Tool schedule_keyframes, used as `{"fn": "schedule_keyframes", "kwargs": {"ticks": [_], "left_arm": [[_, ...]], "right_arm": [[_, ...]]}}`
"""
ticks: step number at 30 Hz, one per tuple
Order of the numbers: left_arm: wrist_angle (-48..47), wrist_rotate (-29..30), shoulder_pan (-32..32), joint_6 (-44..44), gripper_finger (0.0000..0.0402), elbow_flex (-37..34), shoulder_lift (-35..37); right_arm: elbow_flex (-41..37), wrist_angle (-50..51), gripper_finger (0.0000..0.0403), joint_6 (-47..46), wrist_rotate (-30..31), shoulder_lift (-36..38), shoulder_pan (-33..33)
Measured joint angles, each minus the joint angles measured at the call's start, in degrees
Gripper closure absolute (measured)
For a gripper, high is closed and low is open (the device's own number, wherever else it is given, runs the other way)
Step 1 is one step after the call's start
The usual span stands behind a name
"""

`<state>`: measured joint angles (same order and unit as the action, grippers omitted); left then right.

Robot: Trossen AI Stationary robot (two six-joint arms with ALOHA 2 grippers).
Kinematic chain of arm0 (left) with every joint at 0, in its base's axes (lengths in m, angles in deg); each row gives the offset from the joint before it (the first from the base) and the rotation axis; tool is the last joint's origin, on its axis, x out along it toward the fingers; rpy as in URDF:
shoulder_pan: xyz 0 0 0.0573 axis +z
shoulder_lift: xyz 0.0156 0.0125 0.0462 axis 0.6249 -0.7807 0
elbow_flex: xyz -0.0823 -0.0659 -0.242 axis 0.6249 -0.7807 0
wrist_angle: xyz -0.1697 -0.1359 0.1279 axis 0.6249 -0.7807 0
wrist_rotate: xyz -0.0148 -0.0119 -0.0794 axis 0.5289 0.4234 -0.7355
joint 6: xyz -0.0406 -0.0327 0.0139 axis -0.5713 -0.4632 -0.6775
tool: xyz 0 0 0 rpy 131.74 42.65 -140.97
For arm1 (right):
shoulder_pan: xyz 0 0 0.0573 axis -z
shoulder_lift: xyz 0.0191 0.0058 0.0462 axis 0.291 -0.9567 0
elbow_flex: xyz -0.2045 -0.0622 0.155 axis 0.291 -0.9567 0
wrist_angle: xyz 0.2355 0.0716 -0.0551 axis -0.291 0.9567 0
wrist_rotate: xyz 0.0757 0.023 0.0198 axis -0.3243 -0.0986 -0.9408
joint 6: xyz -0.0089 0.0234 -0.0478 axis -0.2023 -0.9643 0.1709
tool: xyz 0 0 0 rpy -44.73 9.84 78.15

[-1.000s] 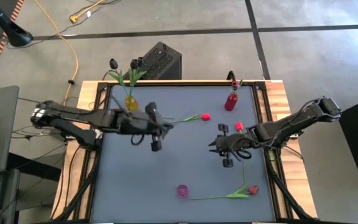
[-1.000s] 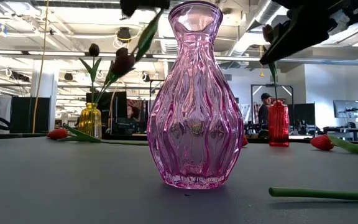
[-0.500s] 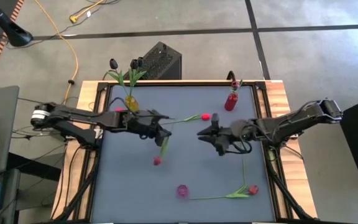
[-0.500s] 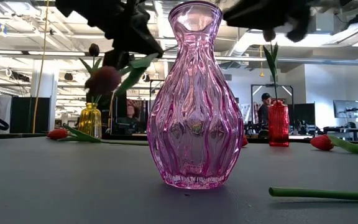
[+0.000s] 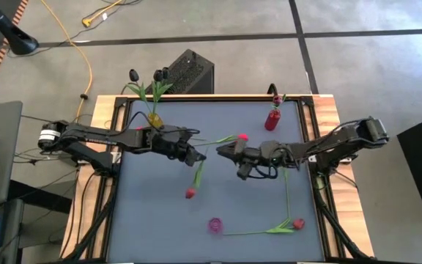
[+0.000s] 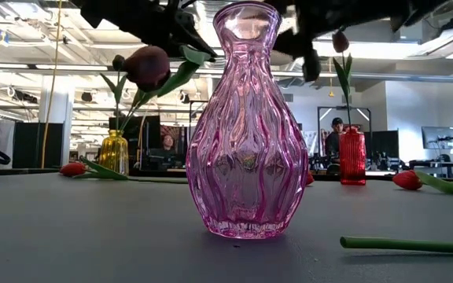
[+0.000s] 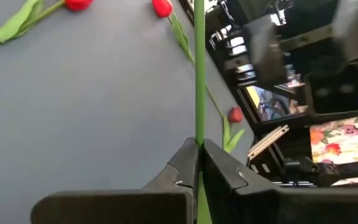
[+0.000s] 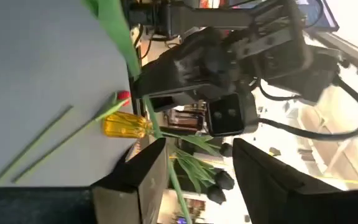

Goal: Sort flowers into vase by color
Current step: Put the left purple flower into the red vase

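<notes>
Looking from above, you see dark tulips (image 5: 154, 75) already in the yellow vase (image 5: 154, 119), one in the red vase (image 5: 272, 119), the pink vase (image 5: 215, 224) empty, four red tulips (image 5: 297, 223) on the table (image 5: 160, 213); the left wrist view shows the left gripper (image 7: 199, 163) with jaws clenched on a stem (image 7: 199, 74); the right wrist view shows the right gripper (image 8: 197, 163) with jaws released.

Around the grey worktop (image 5: 160, 213)
A black box (image 5: 190, 71) stands on the floor beyond its far edge; a yellow cable (image 5: 88, 59) trails across the floor nearby.

Left gripper (image 5: 199, 155) is extended over mid-table, fingers closed. Right gripper (image 5: 224, 149) faces it just beside, fingers spread apart.
</notes>
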<state>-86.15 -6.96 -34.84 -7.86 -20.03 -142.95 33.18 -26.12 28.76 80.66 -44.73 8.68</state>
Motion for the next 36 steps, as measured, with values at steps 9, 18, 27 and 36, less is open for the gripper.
{"fn": "schedule_keyframes", "kwargs": {"ticks": [9, 18, 27, 36], "left_arm": [[0.28, 0.22, 0.02, -0.73, 0.0401, 0.00, 0.00], [0.11, 0.37, 0.02, -0.93, 0.0402, 0.00, 0.00], [0.09, 0.35, 0.09, -0.43, 0.0402, 0.00, 0.00], [0.07, 0.33, 0.09, -0.33, 0.0401, 0.00, 0.00]], "right_arm": [[0.81, -13.26, 0.0199, 8.06, 1.84, -9.06, 1.25], [3.92, -12.73, 0.0208, 8.28, 3.04, -13.62, 2.11], [4.02, -11.90, 0.0235, 8.26, 3.21, -13.96, 1.98], [4.02, -11.91, 0.0271, 8.24, 3.21, -13.96, 2.33]]}}
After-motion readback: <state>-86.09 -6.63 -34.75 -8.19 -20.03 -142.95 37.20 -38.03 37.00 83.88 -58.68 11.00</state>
